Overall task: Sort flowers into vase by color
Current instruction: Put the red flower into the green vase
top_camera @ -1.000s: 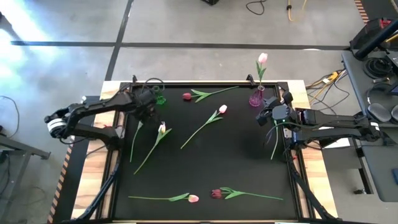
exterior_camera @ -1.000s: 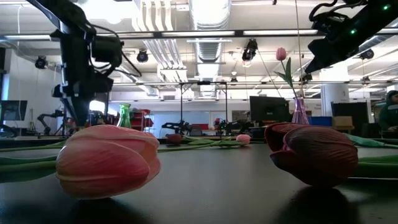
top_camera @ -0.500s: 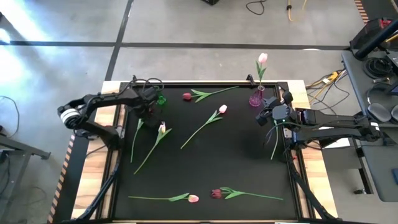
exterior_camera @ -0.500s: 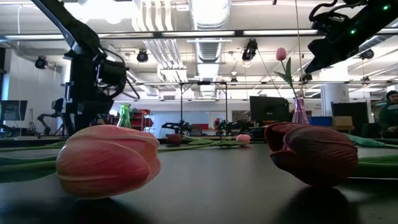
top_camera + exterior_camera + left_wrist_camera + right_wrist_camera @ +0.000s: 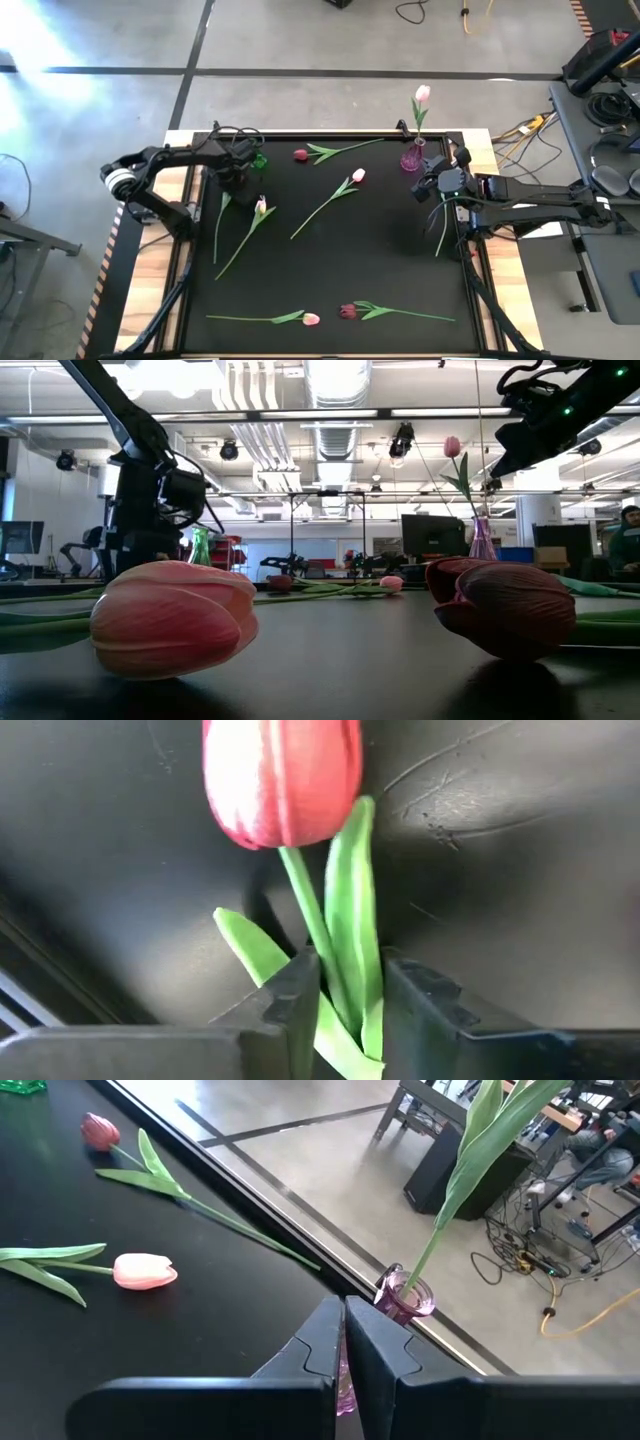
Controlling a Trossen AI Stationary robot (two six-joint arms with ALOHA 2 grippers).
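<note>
My left gripper (image 5: 237, 175) (image 5: 350, 995) stands beside the green vase (image 5: 258, 158) at the mat's far left and is shut on a dark red tulip (image 5: 282, 780). That tulip's long stem (image 5: 217, 235) trails toward the near edge. My right gripper (image 5: 427, 187) (image 5: 345, 1335) hangs shut and empty just near of the purple vase (image 5: 411, 157), which holds one pink tulip (image 5: 422, 94). Loose tulips lie flat on the mat: a red one (image 5: 300, 154), a pink one (image 5: 357, 176) and a pale one (image 5: 262, 207). My left gripper pinches the red tulip's stem and leaves (image 5: 338, 975) between its two fingers, a short way below the head. The fingers come from above, pointing down, and lie across the stem. The head sticks out beyond the fingertips, close over the mat; whether it touches the mat I cannot tell.
A pink tulip (image 5: 311, 319) and a red one (image 5: 347, 311) lie by the near edge. A green stem (image 5: 440, 228) lies under my right arm. The black mat has a raised frame (image 5: 330, 133). Open mat lies at the centre.
My left gripper has sunk lower toward the mat beside the green vase, and its arm has swung toward the far edge. The held tulip's stem lies about where it was. My right arm has kept still.
</note>
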